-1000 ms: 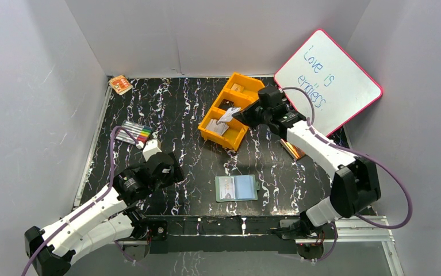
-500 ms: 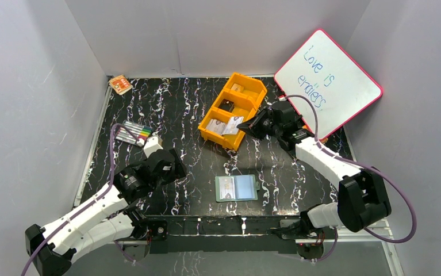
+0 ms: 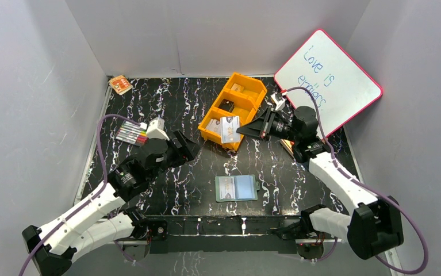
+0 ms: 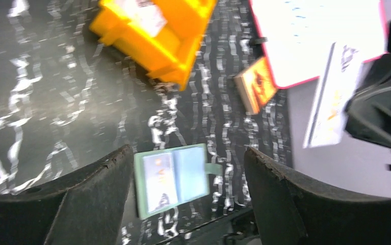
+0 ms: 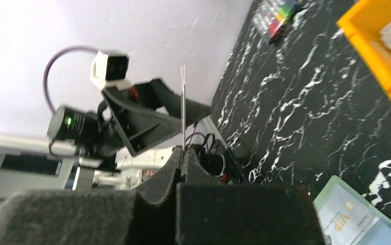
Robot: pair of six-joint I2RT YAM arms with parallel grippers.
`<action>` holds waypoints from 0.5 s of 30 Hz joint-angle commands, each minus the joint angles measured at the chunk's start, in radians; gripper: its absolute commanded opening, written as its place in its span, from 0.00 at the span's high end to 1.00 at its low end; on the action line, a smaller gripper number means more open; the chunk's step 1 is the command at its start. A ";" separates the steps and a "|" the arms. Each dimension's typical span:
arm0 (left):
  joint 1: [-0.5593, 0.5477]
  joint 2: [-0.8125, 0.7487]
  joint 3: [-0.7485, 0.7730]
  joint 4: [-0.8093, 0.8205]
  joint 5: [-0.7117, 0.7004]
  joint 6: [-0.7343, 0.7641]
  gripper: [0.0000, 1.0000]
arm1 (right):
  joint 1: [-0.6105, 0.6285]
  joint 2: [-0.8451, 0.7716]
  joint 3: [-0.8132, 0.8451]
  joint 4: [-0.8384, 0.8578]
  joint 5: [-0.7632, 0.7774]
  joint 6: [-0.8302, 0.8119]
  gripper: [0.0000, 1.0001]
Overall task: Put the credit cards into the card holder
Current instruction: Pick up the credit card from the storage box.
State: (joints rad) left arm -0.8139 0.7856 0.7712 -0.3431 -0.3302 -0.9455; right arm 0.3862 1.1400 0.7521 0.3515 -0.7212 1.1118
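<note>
White arms (image 3: 85,210), black joints (image 3: 149,155), purple cables (image 3: 96,155)

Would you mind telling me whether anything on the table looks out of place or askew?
One tan-orange box lies loose on the table by the whiteboard's lower corner, apart from the orange tray where the cards sit. Nothing looks spilled or damaged.

I see a black table (image 3: 183,109) veined with white marbling. Just ahead of my right claw (image 3: 243,130) the tray (image 3: 233,141) is bright orange, and the credit card (image 3: 230,129) in that claw is pale silver-grey. Beneath my left claw (image 3: 190,148) the card holder (image 3: 236,187) is grey-green with pale blue pockets.
</note>
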 commanded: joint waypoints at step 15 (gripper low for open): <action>0.002 0.059 -0.028 0.566 0.372 0.031 0.24 | -0.004 -0.132 -0.123 0.327 -0.231 0.144 1.00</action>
State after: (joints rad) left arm -0.8139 0.8288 0.7540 0.1135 -0.0425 -0.9237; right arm 0.3859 1.0119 0.6361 0.5426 -0.9192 1.2156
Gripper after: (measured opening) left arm 0.763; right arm 0.011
